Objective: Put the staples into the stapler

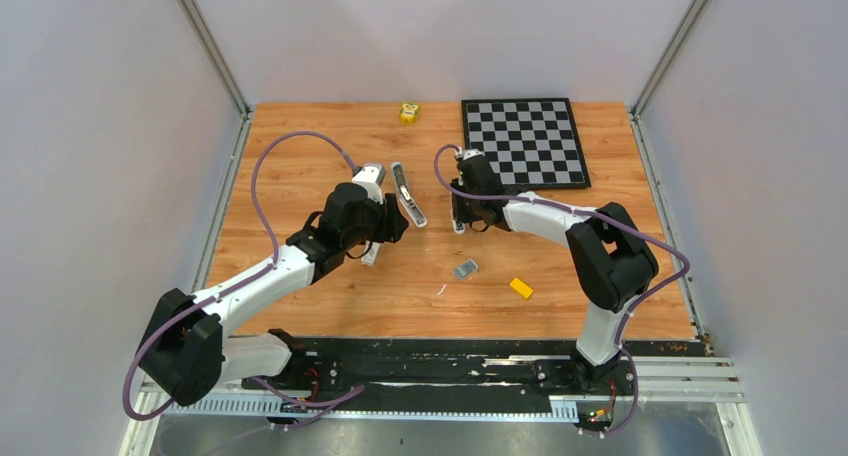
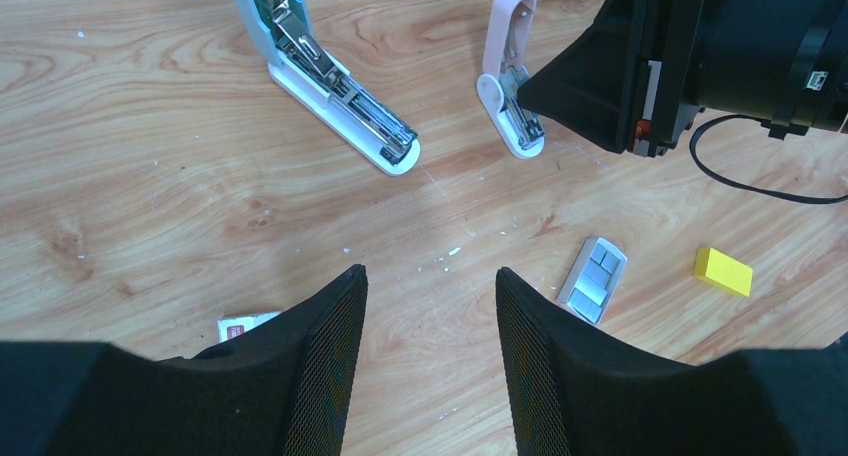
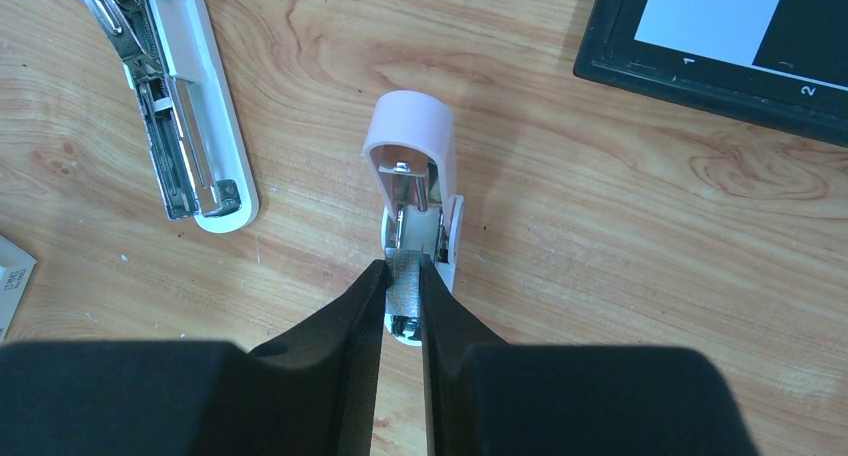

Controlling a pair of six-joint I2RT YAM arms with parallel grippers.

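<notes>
My right gripper (image 3: pixel 403 274) is shut on the staples (image 3: pixel 403 284), a small ridged silvery strip. It holds them right over the open channel of a pink stapler (image 3: pixel 410 166) that lies opened on the table. I cannot tell whether the strip touches the channel. In the top view this gripper (image 1: pixel 462 216) is over the pink stapler (image 1: pixel 458 222). My left gripper (image 2: pixel 430 276) is open and empty above bare wood. It sits near a second, teal-and-white stapler (image 2: pixel 335 91), which is also opened. A small grey tray (image 2: pixel 594 279) with more silvery staple blocks lies to the right.
A yellow block (image 2: pixel 723 271) lies right of the tray. A chessboard (image 1: pixel 525 141) is at the back right, and a small yellow toy (image 1: pixel 408 113) at the back edge. A white box with a red label (image 2: pixel 245 325) lies under my left fingers.
</notes>
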